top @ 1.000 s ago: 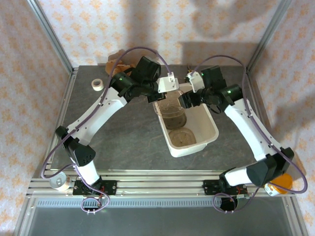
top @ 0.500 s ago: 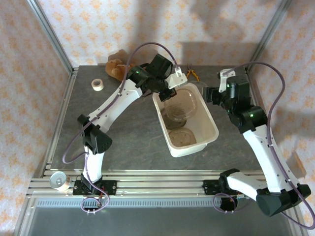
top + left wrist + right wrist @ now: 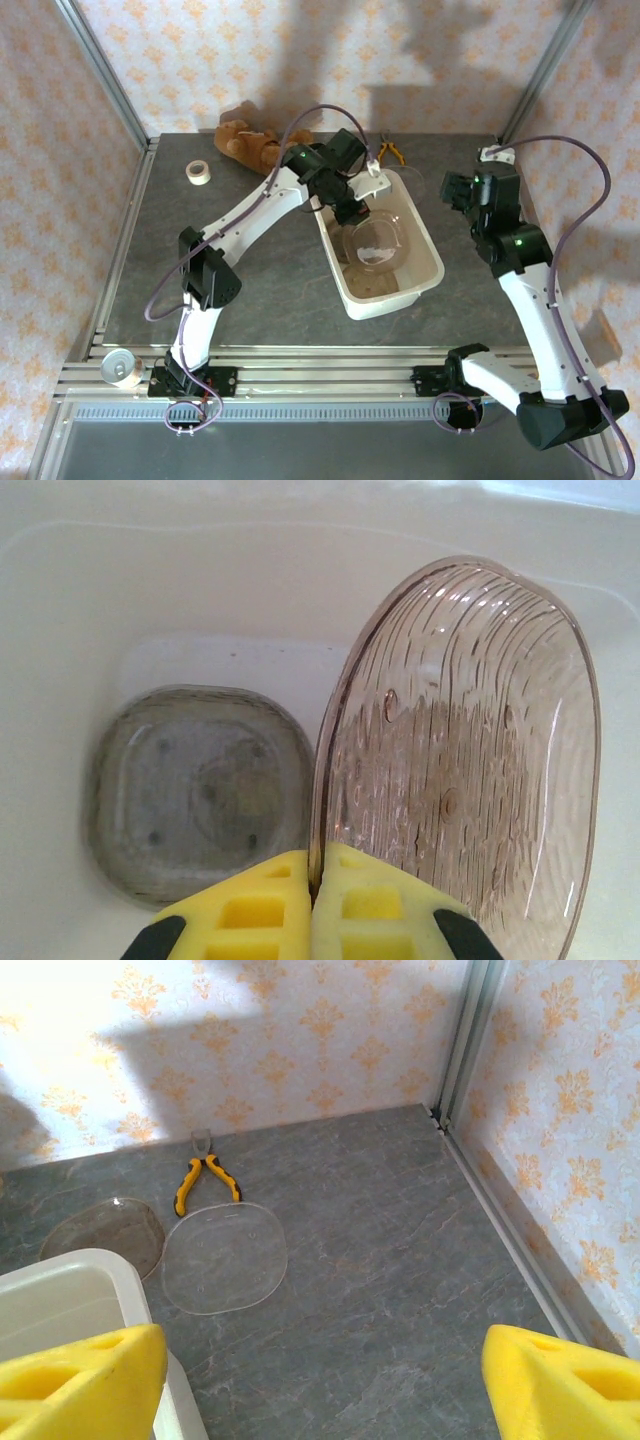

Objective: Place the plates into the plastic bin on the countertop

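While the left fingers (image 3: 325, 895) clench the rim of a tilted clear plate (image 3: 460, 750) inside the white bin (image 3: 200, 580), a 2nd plate (image 3: 195, 785) lies flat on the bin floor. Behind the bin, a 3rd plate (image 3: 100, 1235) and a 4th plate (image 3: 225, 1258) rest on the bench (image 3: 380, 1210) near yellow pliers (image 3: 205, 1178). Right fingers (image 3: 458, 190): spread wide, holding nothing.

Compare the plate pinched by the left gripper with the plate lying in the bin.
The pinched plate hangs tilted, rim clamped in the left gripper; the lying plate rests flat on the bin floor. The pinched plate looks brownish, the lying plate greyer. Both are clear and inside the bin.
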Robot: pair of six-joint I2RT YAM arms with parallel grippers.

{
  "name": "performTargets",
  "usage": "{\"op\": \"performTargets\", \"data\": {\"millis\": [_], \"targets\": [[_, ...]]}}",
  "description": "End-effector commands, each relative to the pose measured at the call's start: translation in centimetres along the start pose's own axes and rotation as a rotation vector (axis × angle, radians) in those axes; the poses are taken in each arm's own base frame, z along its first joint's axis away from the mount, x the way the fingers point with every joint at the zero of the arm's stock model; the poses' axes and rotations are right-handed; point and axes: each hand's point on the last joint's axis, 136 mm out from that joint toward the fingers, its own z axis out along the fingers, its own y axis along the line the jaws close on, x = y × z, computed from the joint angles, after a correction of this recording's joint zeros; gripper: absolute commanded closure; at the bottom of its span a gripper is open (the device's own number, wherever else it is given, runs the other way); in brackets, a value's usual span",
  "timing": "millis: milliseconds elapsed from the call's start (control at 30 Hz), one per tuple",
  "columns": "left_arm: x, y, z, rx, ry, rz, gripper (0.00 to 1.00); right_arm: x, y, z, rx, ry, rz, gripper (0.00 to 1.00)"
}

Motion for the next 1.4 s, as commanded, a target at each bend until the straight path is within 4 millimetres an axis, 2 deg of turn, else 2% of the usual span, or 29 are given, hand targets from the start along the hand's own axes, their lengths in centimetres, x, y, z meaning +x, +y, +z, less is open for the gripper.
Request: {"op": "performTargets", "data": {"millis": [0, 300, 633, 967, 1367], "targets": [[1.5, -1.1, 1.7, 0.071, 0.065, -0.05, 1.0, 0.4, -0.9, 0.1, 0.049, 0.008, 0.024, 0.18], [3.5, -3.0, 4.8, 0.129, 0.163, -0.057, 1.0, 1.7, -1.5, 0.9, 0.086, 0.037, 0.04, 0.18], [5.4, -3.6, 7.7, 0.152, 0.227, -0.066, 1.0, 2.7, -1.4, 1.6, 0.089, 0.062, 0.06, 0.18], [7.0, -3.9, 9.2, 0.157, 0.291, -0.059, 1.0, 3.1, -1.4, 2.2, 0.097, 0.077, 0.056, 0.18], [8.7, -3.6, 10.2, 0.139, 0.351, -0.049, 1.0, 3.7, -0.6, 3.8, 0.081, 0.122, 0.048, 0.18]]}}
